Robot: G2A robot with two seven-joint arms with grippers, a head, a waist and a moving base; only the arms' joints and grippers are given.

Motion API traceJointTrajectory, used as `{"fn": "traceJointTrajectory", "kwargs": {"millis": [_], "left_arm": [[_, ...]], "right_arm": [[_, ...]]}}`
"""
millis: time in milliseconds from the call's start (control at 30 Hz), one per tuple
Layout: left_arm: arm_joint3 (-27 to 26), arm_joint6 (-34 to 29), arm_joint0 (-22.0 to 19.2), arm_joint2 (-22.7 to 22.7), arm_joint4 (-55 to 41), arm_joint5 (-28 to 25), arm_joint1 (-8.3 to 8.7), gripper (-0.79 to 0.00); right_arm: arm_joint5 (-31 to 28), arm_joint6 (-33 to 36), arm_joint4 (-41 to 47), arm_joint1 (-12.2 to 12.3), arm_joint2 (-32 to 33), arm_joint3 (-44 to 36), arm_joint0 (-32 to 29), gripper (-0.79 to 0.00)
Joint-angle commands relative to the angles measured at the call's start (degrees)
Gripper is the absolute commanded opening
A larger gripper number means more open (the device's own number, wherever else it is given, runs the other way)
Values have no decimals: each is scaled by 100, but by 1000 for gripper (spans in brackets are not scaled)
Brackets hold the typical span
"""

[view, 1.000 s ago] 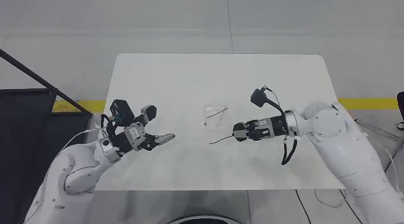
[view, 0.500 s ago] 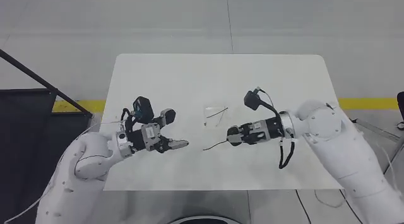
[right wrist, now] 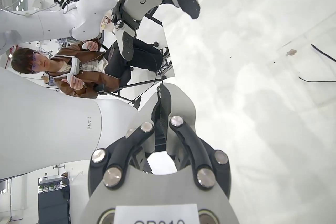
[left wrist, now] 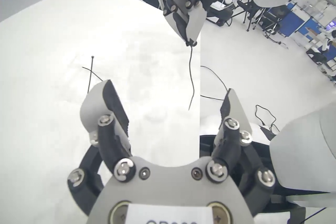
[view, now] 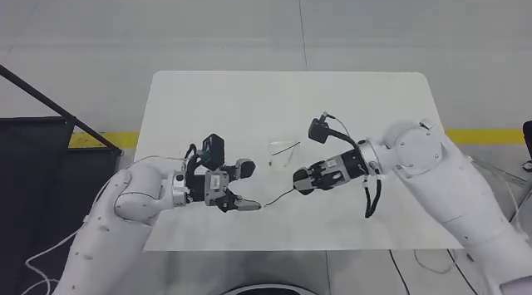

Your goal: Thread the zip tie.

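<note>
Two grippers face each other tip to tip in the lower middle of the top view, above the near part of the white table. The right gripper has its fingers pressed together on one end of a thin black tie, with nothing else in its grasp. From that pinch the tie runs free toward the lower left of the top view in a gentle curve. The left gripper is spread wide and holds nothing. Its dark pads stand well apart, and in the left wrist view the tie's free tip ends just ahead of the gap between them, touching neither. In the top view that tip lies just beside the lower of the left gripper's two fingers. Farther out, two loose ties lie crossed on the table about the centre of the top view, near both grippers but apart from them and from the held tie.
</note>
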Motion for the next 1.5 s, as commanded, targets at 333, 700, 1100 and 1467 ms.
{"fn": "traceJointTrajectory", "kwargs": {"millis": [333,700,1100,1467], "left_arm": [[106,-319,-213,342,-336,60,114,-409],[209,-146,-337,652,-181,85,150,-268],[406,265,-493,999,157,286,130,-351],[491,621,-529,1051,300,306,152,-440]], "right_arm": [[6,5,-46,-94,-538,50,444,-785],[-21,-22,89,-259,-715,449,698,-785],[-35,-35,132,-312,-752,525,735,-785],[-26,-27,141,-330,-759,564,747,-785]]}}
